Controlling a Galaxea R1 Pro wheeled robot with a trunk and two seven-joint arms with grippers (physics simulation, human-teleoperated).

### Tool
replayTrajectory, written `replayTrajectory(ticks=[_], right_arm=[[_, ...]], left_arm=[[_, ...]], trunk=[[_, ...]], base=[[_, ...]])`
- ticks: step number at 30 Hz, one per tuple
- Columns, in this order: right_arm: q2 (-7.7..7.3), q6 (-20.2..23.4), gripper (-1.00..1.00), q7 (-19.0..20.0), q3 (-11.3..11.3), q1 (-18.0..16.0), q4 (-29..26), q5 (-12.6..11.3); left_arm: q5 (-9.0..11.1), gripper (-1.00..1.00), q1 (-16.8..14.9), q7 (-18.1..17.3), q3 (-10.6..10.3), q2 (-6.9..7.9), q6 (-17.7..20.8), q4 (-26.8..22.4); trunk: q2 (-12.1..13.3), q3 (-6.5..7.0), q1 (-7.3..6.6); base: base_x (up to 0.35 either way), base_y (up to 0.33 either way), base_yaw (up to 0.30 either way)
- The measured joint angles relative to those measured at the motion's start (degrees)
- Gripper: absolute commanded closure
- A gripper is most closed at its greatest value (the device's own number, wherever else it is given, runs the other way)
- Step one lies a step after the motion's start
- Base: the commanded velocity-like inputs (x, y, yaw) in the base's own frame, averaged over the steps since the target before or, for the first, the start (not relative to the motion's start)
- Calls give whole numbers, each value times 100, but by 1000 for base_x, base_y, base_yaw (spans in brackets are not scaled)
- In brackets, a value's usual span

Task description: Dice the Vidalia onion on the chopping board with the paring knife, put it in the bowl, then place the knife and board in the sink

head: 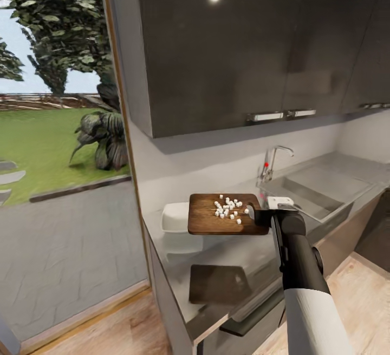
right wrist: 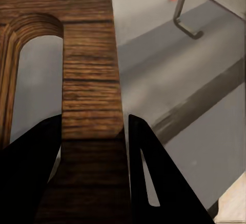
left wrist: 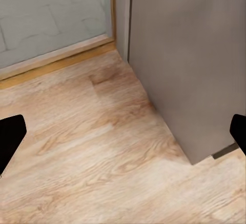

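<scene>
1. our right gripper [head: 259,215] is clamped on the handle end of the chopping board [head: 225,214], one black finger on each side of the wooden strip beside the handle slot [right wrist: 36,75]; the right wrist view shows the grip plainly.
2. the board is lifted off the countertop [head: 227,260], roughly level, its dark reflection lying on the grey surface below it. small white onion dice [head: 229,208] sit in a loose cluster on its top, nearer the gripped end than the far end.
3. the relation that matters: the board's long axis runs away from our fingers toward the white bowl [head: 174,217], which stands on the counter just beside and partly under the board's far edge. we judge the next move to be tipping the far end down so the dice slide into the bowl; the free edge must be over the bowl's opening first, and we cannot tell whether it is.
4. the sink [head: 319,190] and its tap [head: 271,161] lie on the other side, behind our right wrist.
5. our left gripper [left wrist: 123,137] hangs spread wide and empty over the wooden floor [left wrist: 92,157], well away from the counter, so the right arm does the work.
6. part of the bowl is hidden behind the board. the dice look loose and could scatter if we tilt fast.
</scene>
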Motion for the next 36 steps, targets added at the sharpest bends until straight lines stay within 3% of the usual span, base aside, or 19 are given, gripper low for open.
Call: replayTrajectory(ticks=[10, 17, 22, 36], right_arm=[[2, 1, 100, -2, -11, -1, 3, 38], [-2, 2, 100, -9, -11, -1, 29, -3], [-183, -10, 100, -10, -143, 0, 80, 62], [-201, -5, 100, -9, -166, 0, 86, -5]], left_arm=[[-13, -100, -1, 8, -8, -8, -5, 2], [-2, -100, 0, 1, -8, -6, 0, 2], [0, -100, 1, 0, -8, -6, 4, 4], [-1, -100, 0, 0, -8, -4, 3, 0]], trunk=[[0, 66, 0], [0, 76, 0], [1, 76, 0], [0, 76, -1]], base=[[0, -63, -225], [0, 8, -40], [0, 244, -110], [24, 296, -139]])
